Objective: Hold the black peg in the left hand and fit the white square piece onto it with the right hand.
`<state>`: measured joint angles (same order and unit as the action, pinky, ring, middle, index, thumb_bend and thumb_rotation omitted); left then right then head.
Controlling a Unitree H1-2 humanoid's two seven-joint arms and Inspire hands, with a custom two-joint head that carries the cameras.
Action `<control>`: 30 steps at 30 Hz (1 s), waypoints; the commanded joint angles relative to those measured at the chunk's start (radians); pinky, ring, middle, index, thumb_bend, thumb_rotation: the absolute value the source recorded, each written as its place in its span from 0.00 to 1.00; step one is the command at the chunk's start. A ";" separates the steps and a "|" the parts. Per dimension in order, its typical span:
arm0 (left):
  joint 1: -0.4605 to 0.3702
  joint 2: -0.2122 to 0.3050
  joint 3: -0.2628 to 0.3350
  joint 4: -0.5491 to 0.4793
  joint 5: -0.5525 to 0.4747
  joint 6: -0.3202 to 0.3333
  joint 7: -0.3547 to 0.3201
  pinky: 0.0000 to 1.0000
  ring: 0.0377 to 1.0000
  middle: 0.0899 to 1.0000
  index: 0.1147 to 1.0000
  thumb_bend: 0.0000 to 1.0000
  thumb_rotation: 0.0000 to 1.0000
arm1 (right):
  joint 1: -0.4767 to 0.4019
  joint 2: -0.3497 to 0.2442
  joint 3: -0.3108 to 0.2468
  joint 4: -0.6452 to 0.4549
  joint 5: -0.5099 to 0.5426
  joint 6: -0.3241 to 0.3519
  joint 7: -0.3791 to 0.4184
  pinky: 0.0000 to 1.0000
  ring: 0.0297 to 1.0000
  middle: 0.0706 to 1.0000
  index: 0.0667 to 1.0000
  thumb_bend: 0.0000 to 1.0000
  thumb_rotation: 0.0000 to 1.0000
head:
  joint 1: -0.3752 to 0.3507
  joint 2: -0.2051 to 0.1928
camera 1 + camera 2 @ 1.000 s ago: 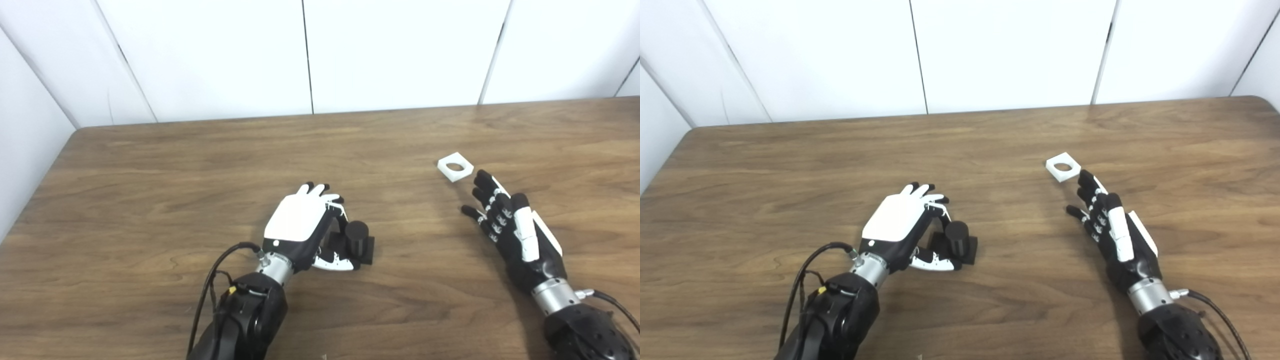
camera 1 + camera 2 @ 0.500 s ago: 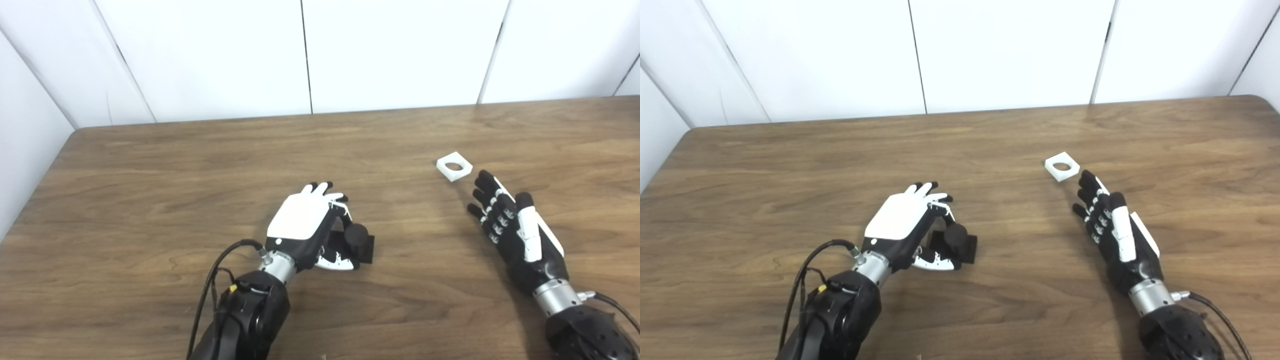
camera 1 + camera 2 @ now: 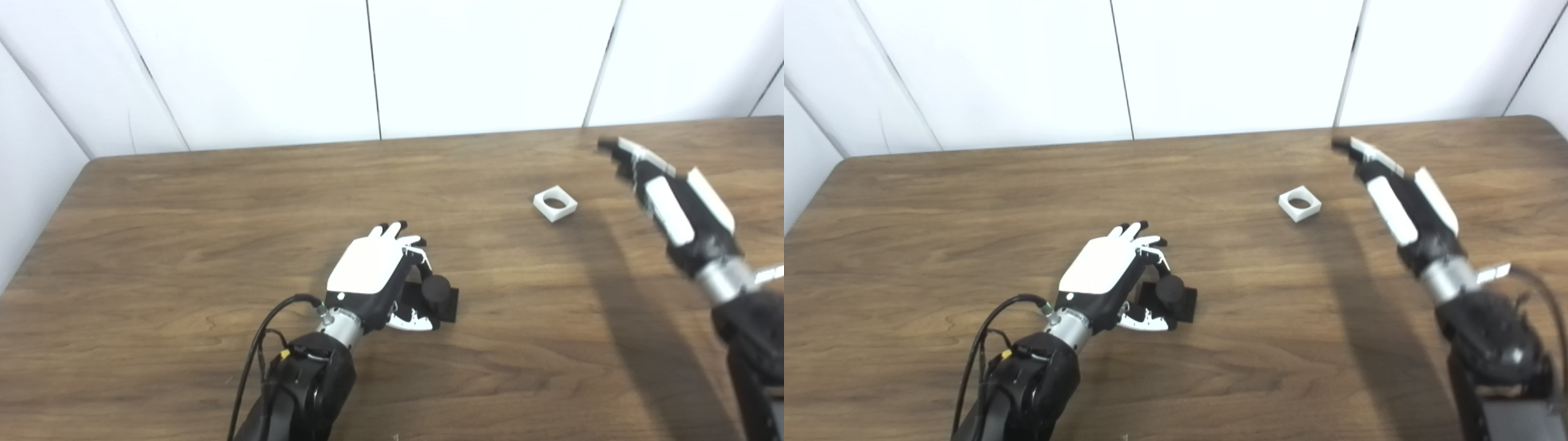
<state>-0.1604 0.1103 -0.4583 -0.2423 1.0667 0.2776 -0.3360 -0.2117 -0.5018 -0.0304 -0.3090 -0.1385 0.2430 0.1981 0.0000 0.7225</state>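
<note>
So from where I'm standing this is barely started. The left hand [image 3: 373,272] is down on the table [image 3: 184,245] with its fingers curled round the black peg [image 3: 436,294], thumb on the near side, but the peg and its square base look like they're sitting on the wood, not lifted. Can't honestly say if that grip is tight or just cupping it, the palm hides the contact.

The white square piece [image 3: 555,203] is lying flat on the table well off to the right of the peg, hole facing up, nothing touching it. The right hand [image 3: 670,196] is up in the air beside it, a bit blurry, fingers stretched out straight and pointing toward the far wall, holding nothing.

So what's left, as I read it: the right hand has to come down and pinch that piece, carry it over, line the hole up with the peg and push it on. Basically the whole job
</note>
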 commanded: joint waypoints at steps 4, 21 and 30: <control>0.022 0.020 0.000 0.036 0.019 0.029 -0.034 1.00 0.99 0.86 0.42 0.52 0.07 | -0.178 -0.133 0.096 -0.026 -0.265 0.018 0.060 0.98 1.00 0.95 0.80 0.77 0.58 | -0.005 0.002; 0.022 0.016 -0.010 0.043 0.015 0.038 -0.031 1.00 0.99 0.86 0.42 0.52 0.07 | -0.511 -0.214 0.331 0.305 -0.510 -0.123 0.273 0.99 1.00 0.96 0.66 0.95 0.22 | -0.032 -0.006; 0.022 0.016 -0.009 0.041 0.007 0.048 -0.051 1.00 1.00 0.87 0.42 0.52 0.07 | -0.562 -0.188 0.387 0.454 -0.575 -0.187 0.295 1.00 1.00 0.97 0.65 0.96 0.25 | -0.045 -0.013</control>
<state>-0.1547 0.1030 -0.4603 -0.2456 1.0539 0.2973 -0.3316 -0.7152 -0.6798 0.3678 0.1532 -0.7020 0.0837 0.5097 -0.0445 0.7087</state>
